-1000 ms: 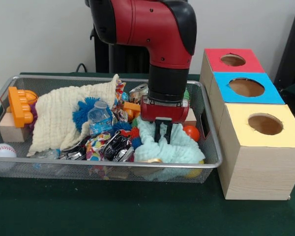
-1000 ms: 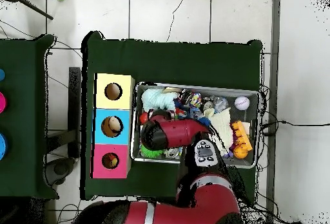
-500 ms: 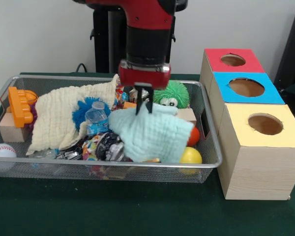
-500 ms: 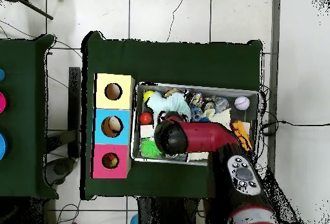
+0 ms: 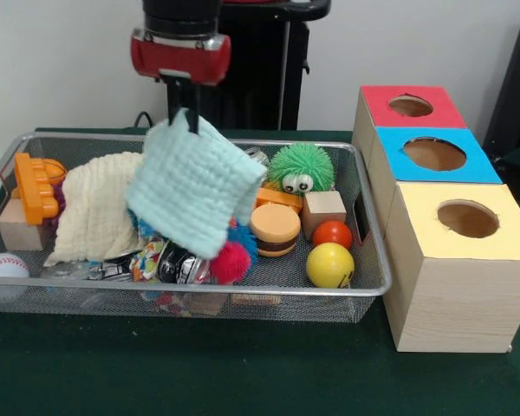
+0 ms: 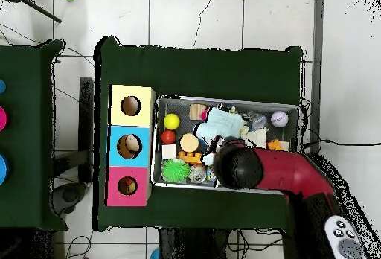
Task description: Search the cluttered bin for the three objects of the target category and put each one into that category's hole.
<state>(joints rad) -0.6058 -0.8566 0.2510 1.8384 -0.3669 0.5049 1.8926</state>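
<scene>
With its jaws pinched on the pale mint knitted cloth [image 5: 193,184], the gripper [image 5: 183,97] hangs it above the wire mesh bin [image 5: 368,227], uncovering the toy burger [image 5: 275,229] and red ball [image 5: 332,233] beneath.

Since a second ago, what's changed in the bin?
The gripper has pinched the mint cloth and lifted it clear, carrying it toward the cream cloth. That uncovers the toy burger, red ball and yellow ball. The boxes and baseball are unchanged.
</scene>
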